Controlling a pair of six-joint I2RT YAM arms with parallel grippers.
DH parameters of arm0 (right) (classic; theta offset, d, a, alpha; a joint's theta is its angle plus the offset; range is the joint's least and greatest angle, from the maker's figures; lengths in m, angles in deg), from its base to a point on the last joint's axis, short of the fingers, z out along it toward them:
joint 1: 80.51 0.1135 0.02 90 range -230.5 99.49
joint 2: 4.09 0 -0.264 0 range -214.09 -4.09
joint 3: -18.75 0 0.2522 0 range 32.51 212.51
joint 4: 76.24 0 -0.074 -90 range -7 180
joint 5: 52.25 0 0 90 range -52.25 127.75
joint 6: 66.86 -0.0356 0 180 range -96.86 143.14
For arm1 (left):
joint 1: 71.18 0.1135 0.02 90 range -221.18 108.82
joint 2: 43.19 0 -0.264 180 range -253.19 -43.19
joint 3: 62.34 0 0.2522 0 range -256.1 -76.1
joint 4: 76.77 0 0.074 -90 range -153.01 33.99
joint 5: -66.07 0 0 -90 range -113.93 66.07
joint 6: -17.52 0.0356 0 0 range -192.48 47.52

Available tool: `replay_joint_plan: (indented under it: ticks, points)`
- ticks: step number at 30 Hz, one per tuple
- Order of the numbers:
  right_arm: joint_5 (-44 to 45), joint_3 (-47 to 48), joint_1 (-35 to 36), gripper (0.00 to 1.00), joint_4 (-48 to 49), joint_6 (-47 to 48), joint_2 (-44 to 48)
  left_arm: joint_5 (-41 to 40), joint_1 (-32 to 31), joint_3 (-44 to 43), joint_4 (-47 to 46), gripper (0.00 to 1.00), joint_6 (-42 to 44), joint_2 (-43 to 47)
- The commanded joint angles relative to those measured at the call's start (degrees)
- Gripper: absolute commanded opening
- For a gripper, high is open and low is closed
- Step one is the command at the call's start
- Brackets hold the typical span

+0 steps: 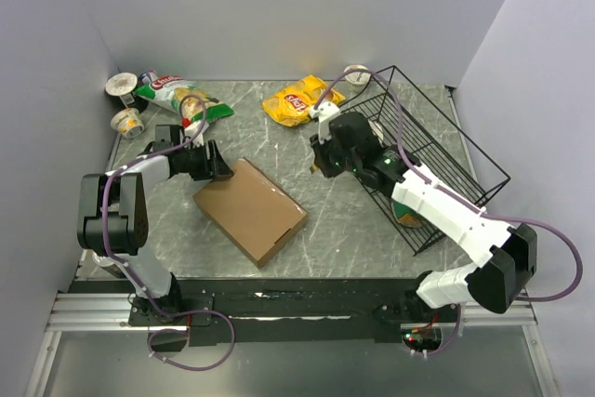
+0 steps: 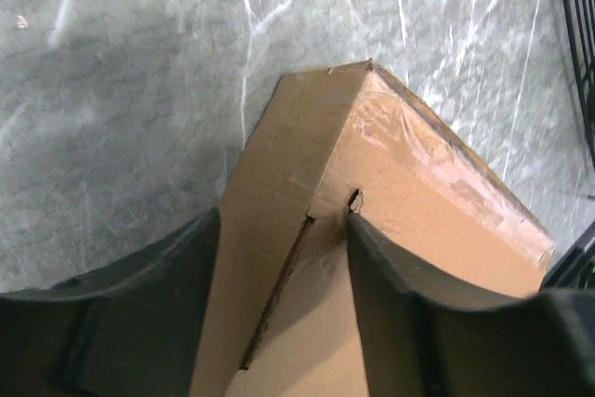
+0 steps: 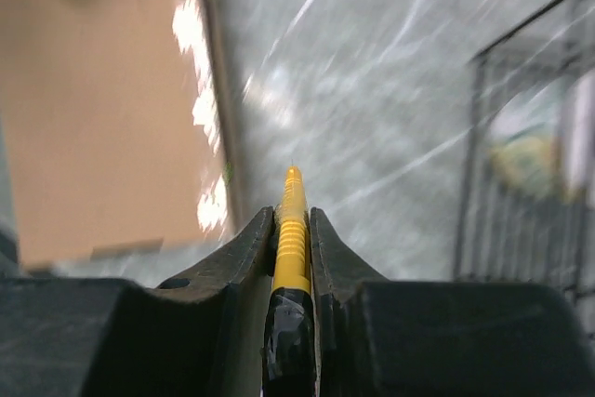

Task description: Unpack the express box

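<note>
Nearest in the top view, the mounting rail [image 1: 297,309] spans 6 o'clock. The express box [image 1: 249,209] lies closed at the centre of the counter [image 1: 372,220], open surface at its 3 and 6 o'clock. The left claw [image 1: 219,166] meets its 10 o'clock corner; the right claw [image 1: 319,166] hangs at 2 o'clock beside the wire basket [image 1: 446,151].

Left wrist: fingers [image 2: 409,313] wide astride the box's end; pinching or not, I cannot tell.

Right wrist, blurred: claw narrow, clamped on a yellow-and-black tool [image 3: 291,258]; box cut off at 10 o'clock.
</note>
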Motion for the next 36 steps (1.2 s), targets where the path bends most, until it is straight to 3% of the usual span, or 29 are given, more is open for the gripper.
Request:
replay_joint_plan:
  ticks: [1,4,9,12,15,17,22,23,27,30,36]
  points:
    - [2.7,1.9,-1.7,0.0,9.5,6.9,-0.2,5.0,0.1,-3.2,2.4,0.67,3.4,2.1]
    - [2.1,1.5,-3.2,0.0,10.9,8.9,-2.1,6.3,0.1,-7.9,6.0,0.78,5.9,3.8]
    - [-1.1,0.4,-5.2,0.0,11.4,9.4,-4.6,4.9,0.1,-16.2,13.4,0.85,10.5,8.2]
    - [-4.6,1.5,-5.6,0.0,11.5,10.0,-6.8,-2.2,0.1,-18.7,18.5,0.88,14.3,11.1]
    - [-5.9,2.7,-5.7,0.0,12.2,9.9,-8.8,-4.3,1.5,-20.5,30.3,0.8,16.3,11.9]
    - [-6.7,3.6,-5.7,0.0,12.8,9.8,-9.8,-2.9,2.1,-18.6,34.3,0.77,22.3,14.6]
    - [-7.1,5.5,-5.6,0.0,13.4,9.3,-13.4,3.0,2.1,-8.1,46.6,0.65,45.6,21.7]
    - [-7.7,5.9,-5.7,0.0,13.4,9.0,-13.9,3.6,1.9,-6.7,46.8,0.62,47.2,23.2]
    - [-8.8,6.0,-5.6,0.0,13.6,7.7,-14.6,5.5,-0.6,-2.5,44.6,0.42,49.2,23.4]
    - [-9.7,5.2,-5.3,0.0,13.2,8.1,-15.0,6.3,-2.7,-1.8,42.5,0.33,48.0,21.6]
    - [-10.3,5.2,-3.8,0.0,13.8,9.0,-18.4,2.8,-7.9,0.7,40.0,0.24,45.2,18.8]
